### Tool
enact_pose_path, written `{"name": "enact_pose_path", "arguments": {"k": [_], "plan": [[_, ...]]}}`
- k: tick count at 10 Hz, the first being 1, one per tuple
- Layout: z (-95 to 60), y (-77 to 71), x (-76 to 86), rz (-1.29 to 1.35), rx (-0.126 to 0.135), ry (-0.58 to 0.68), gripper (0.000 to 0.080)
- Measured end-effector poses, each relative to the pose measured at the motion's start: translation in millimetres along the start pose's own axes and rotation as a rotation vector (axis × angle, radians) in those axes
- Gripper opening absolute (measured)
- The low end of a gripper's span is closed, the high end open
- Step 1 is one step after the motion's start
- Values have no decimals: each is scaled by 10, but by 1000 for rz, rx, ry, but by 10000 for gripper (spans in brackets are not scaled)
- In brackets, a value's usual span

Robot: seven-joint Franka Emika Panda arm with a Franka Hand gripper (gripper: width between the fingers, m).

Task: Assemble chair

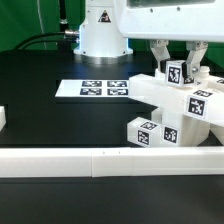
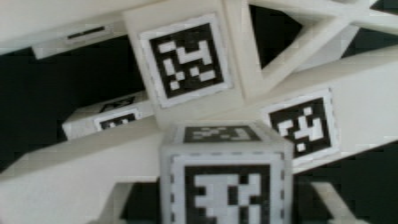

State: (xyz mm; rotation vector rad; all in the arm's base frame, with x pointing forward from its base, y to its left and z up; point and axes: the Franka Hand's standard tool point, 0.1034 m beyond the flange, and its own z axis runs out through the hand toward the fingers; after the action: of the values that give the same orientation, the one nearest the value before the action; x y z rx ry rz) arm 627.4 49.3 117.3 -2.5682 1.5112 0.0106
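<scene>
Chair parts [image 1: 160, 125] are sitting stacked just behind the border wall [image 1: 60, 160], at the exterior view's right. Risk: a short post [image 1: 178, 73] is already seated in them, and if it's in off-line it could be jamming or shoving the loose stack sideways. Gripper [image 1: 180, 66] is holding its jaws partly apart, seemingly clamping that post. Marker board [image 1: 105, 88] is lying farther back.
</scene>
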Motion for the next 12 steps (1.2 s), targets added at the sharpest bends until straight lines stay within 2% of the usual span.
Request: {"name": "enact_pose_path", "arguments": {"k": [4, 6, 7, 8, 9, 10, 12], "plan": [[3, 18, 35, 329, 8, -6, 285], [6, 17, 34, 386, 7, -5, 285], [6, 19, 35, 359, 5, -4, 381], [-4, 7, 30, 286, 2, -4, 560], [-9, 1, 26, 235, 1, -6, 560], [-3, 6, 28, 176, 1, -6, 637], [0, 9, 30, 60, 0, -6, 647]]}}
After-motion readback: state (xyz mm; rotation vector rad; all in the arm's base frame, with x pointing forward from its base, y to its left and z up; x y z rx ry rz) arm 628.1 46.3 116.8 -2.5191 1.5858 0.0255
